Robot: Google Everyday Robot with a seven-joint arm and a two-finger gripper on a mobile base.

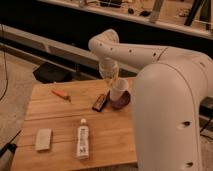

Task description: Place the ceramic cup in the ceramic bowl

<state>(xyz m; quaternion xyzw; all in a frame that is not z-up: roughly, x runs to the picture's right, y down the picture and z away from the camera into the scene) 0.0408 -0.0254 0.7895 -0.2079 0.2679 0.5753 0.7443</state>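
The pale ceramic cup (118,92) hangs tilted in my gripper (112,80), which reaches down from the white arm and is shut on the cup's rim. Right under and behind the cup sits the dark maroon ceramic bowl (124,102), near the right side of the wooden table (60,120). The cup's lower part overlaps the bowl's opening; I cannot tell whether they touch. The arm's bulk leaves the bowl's right side in view.
A small dark rectangular object (100,102) lies just left of the bowl. An orange item (61,94) lies at the far left, a white labelled bottle (82,141) lies at the front middle, and a pale block (43,139) at the front left.
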